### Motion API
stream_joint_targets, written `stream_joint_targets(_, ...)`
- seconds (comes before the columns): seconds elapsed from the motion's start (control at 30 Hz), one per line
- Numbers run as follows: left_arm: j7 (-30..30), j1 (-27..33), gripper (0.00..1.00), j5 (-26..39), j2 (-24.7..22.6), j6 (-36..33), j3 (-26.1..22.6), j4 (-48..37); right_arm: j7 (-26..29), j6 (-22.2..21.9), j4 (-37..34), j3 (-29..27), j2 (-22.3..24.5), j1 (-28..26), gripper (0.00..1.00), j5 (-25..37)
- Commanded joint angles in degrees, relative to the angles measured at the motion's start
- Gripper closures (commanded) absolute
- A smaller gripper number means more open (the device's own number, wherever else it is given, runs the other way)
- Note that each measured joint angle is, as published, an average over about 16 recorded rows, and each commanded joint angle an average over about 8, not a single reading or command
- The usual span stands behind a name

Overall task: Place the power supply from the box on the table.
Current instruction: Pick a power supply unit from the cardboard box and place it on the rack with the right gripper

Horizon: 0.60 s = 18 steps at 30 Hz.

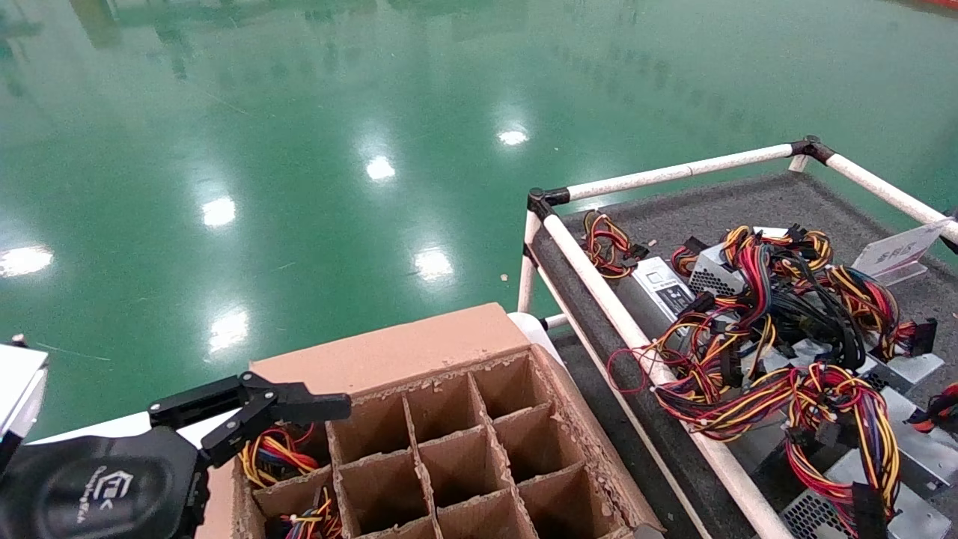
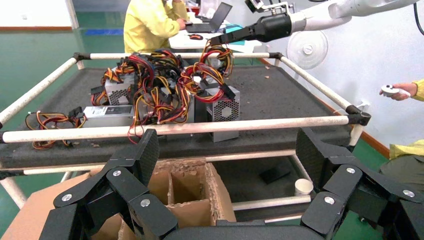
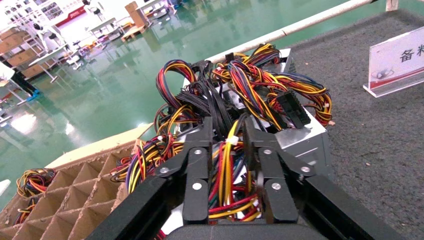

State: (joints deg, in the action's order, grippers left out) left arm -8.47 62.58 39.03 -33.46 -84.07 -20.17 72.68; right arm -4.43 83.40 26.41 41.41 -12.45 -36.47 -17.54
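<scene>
My right gripper is shut on the red, yellow and black wires of a silver-grey power supply over the dark grey table. The left wrist view shows that gripper above the table's far side, wires hanging from it. I cannot tell whether the unit rests on the felt. My left gripper hovers open over the far left corner of the brown box, its fingers spread wide. Wire bundles fill the leftmost cells.
Several more power supplies with tangled wires lie on the table behind the white rail. A flat white-and-black unit and a sign card sit there too. People in yellow are beyond the table. A paper cup stands below it.
</scene>
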Motion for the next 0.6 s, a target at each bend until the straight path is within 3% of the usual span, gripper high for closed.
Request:
stream_joint_targets(0.03, 0.0, 0.0, 0.0, 0.0, 0.0, 0.0, 0.0, 0.0, 0.1, 0.1, 0.0, -0.1, 0.0, 0.1, 0.0, -0.2)
stream_joint_targets(0.6, 0.0, 0.0, 0.0, 0.0, 0.0, 0.0, 0.0, 0.0, 0.5, -0.7, 2.5, -0.5, 0.2, -0.9, 0.0, -0.3)
